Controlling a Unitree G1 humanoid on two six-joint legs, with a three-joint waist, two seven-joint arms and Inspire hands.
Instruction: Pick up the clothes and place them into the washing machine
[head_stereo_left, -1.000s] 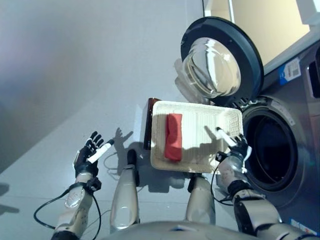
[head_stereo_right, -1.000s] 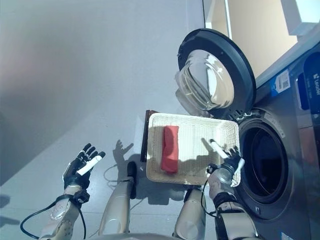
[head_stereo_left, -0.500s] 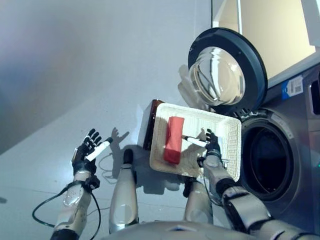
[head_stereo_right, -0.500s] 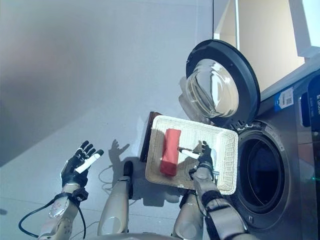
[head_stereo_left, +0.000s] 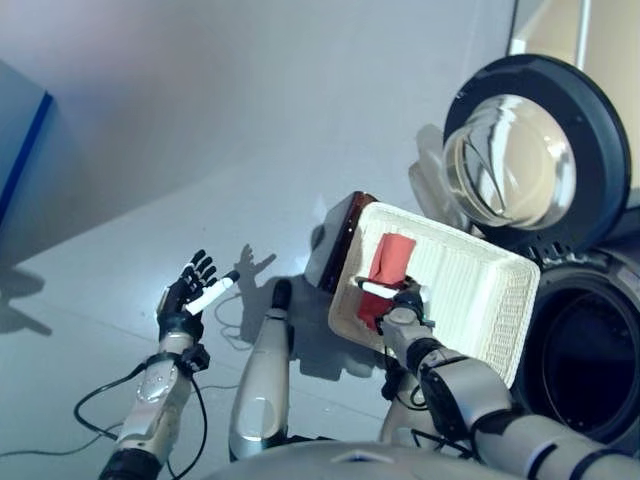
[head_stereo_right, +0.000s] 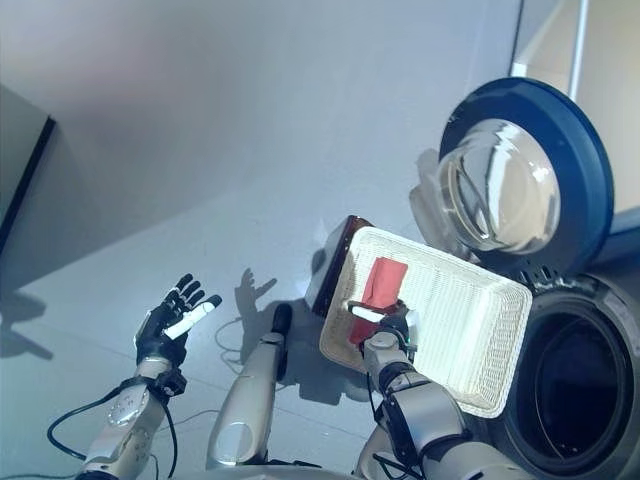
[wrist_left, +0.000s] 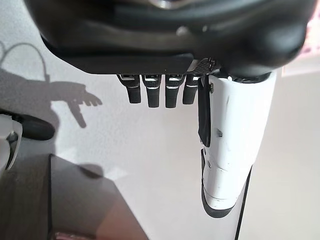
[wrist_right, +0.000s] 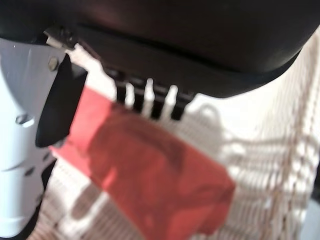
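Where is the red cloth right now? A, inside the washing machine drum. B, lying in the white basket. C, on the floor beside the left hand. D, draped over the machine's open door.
B: the red cloth lies in the white basket, with the right hand over its near end, while the washing machine drum looks dark and empty.
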